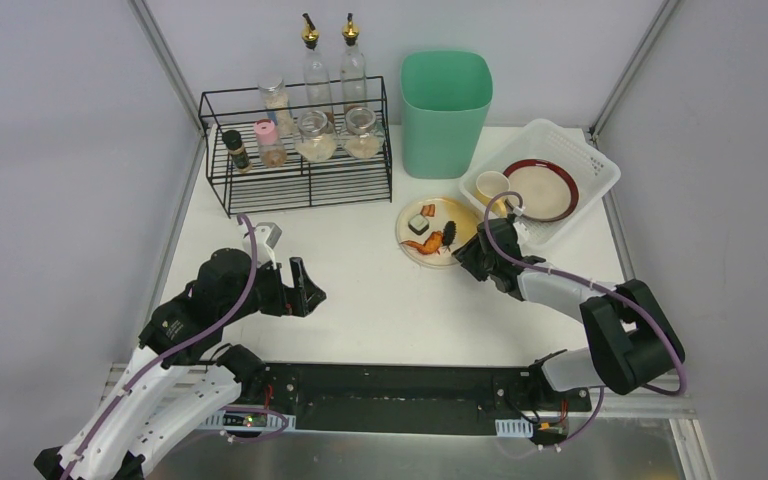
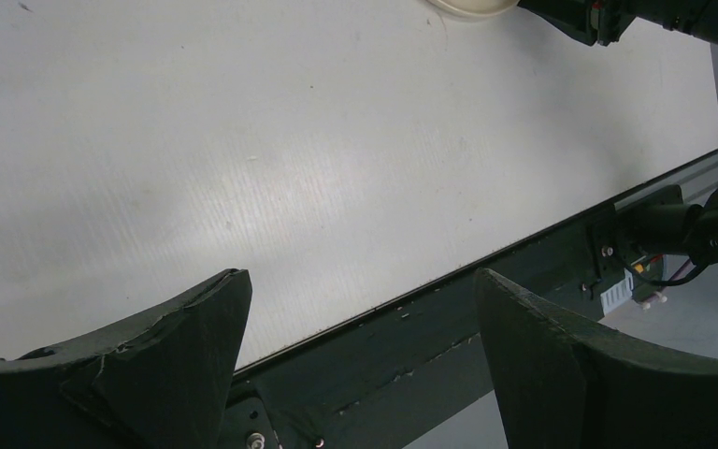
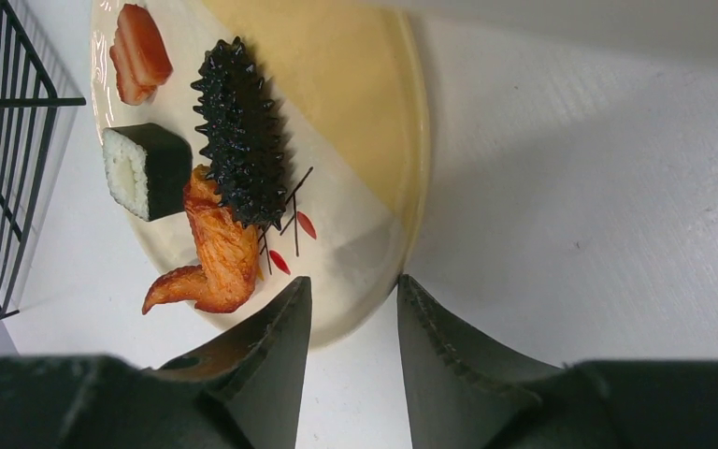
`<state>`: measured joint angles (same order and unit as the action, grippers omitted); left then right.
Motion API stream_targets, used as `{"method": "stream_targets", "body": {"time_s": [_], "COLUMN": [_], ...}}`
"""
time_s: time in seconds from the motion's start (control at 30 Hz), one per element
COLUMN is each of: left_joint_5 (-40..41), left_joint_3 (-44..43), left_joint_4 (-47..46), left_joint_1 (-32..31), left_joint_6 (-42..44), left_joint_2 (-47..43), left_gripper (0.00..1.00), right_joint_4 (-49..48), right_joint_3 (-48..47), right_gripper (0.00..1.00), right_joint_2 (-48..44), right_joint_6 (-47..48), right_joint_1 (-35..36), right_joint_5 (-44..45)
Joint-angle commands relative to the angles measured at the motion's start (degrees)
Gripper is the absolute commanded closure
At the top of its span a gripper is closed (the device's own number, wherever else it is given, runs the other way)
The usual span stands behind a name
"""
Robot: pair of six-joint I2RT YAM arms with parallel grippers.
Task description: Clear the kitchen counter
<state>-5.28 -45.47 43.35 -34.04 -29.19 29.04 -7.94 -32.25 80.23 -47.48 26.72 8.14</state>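
The white kitchen counter holds a yellow and cream plate with a spiky black sea cucumber, a sushi roll, a fried chicken wing and pink slices. My right gripper is open at the plate's near right rim. In the right wrist view one finger lies over the plate and the other outside it, with the rim in the gap. My left gripper is open and empty above the bare counter on the left.
A black wire rack with jars and bottles stands at the back left. A green bin stands at the back middle. A white mesh basket at the back right holds a red-rimmed plate and a cup.
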Motion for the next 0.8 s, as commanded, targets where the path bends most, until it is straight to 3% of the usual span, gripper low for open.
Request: {"method": "stream_targets", "body": {"time_s": [0.0, 0.57, 0.77], "left_joint_5": [1.29, 1.13, 1.13], "left_joint_3": [-0.05, -0.04, -0.04], "left_joint_4": [-0.02, -0.02, -0.02], "left_joint_1": [0.53, 0.90, 0.91], "left_joint_6": [-0.08, -0.08, -0.08], "left_joint_2": [0.34, 0.32, 0.26], "left_gripper": [0.08, 0.08, 0.08], "right_joint_4": [3.09, 4.81, 4.49], "right_joint_3": [0.60, 1.19, 0.66], "right_gripper": [0.59, 0.60, 0.70], "right_joint_2": [1.26, 3.27, 5.67], "right_joint_6": [-1.91, -2.36, -2.07], "right_joint_1": [0.68, 1.57, 1.77], "right_joint_5": [-3.59, -5.03, -5.78]}}
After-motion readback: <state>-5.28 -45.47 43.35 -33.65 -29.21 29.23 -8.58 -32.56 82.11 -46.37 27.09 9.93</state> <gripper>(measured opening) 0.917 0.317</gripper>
